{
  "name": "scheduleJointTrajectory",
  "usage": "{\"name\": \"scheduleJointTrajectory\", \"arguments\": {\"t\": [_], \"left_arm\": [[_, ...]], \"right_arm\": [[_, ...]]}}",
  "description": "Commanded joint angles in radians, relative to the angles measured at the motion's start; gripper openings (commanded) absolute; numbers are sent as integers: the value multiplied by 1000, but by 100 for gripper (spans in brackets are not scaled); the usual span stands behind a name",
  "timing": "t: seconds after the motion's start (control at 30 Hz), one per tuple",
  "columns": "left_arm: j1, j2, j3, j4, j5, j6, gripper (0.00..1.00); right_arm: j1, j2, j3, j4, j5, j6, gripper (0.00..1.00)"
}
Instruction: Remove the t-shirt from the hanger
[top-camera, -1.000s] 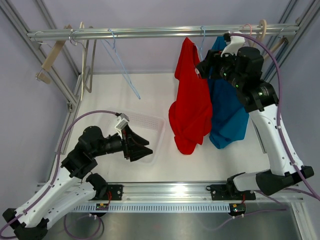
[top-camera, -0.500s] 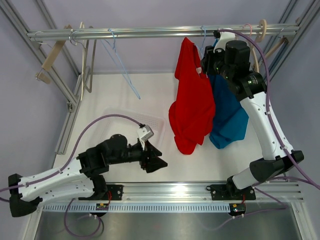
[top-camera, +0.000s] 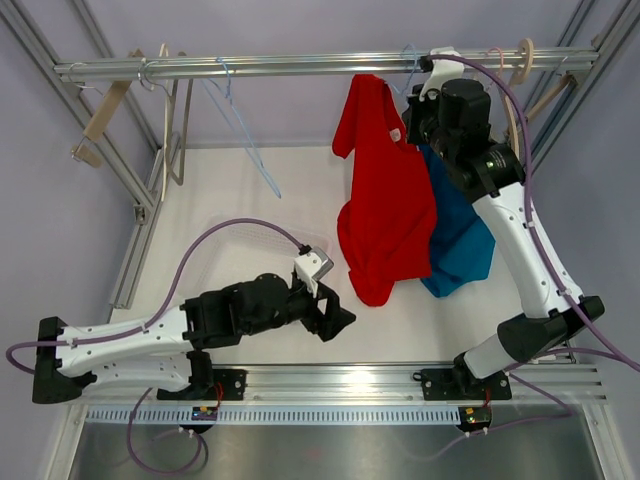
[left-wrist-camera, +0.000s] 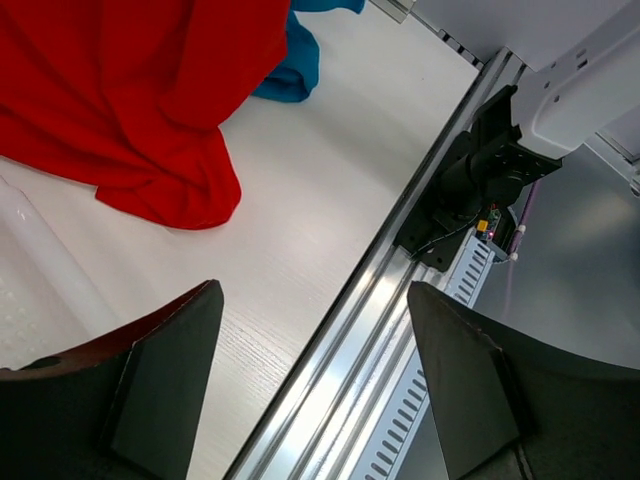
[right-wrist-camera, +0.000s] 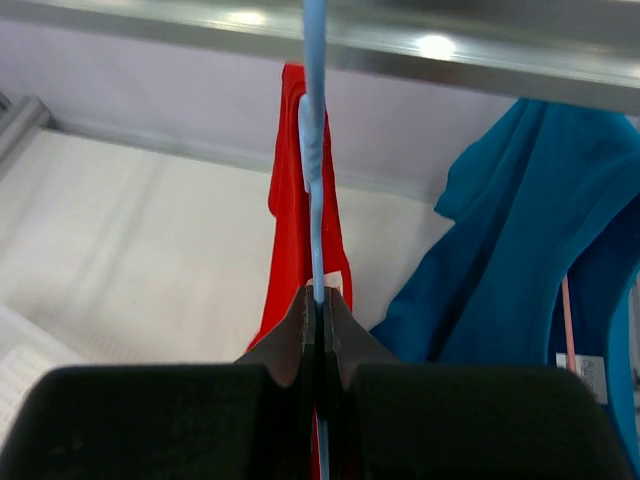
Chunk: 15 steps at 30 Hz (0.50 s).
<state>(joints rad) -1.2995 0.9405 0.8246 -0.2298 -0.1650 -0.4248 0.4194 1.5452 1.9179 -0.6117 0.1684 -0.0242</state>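
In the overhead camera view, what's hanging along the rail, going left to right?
A wooden hanger, empty blue hanger, red t-shirt, blue t-shirt.

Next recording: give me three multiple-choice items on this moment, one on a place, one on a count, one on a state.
1. The right gripper is clamped on: A) the pale blue hanger B) a sleeve C) a wooden hanger.
2. T-shirts hanging from the rail: A) one B) two C) three.
3. The left gripper is: A) open and empty B) shut on cloth C) shut on a cable.

Answers: A, its fingers pinch the hanger's wire; B, a red t-shirt and a blue t-shirt; A, its fingers are apart with nothing between them.
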Motion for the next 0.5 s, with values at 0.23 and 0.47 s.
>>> {"name": "scheduleJointTrajectory", "arguments": {"t": [0.23,0.47], "left_arm": [[-12,50,94,101,-16,11,85],[-40,130,179,119,-4,41,96]], "right_arm": [[16,-221,-128,360,40,115,0],[18,-393,-454,411,51,225,0]]}}
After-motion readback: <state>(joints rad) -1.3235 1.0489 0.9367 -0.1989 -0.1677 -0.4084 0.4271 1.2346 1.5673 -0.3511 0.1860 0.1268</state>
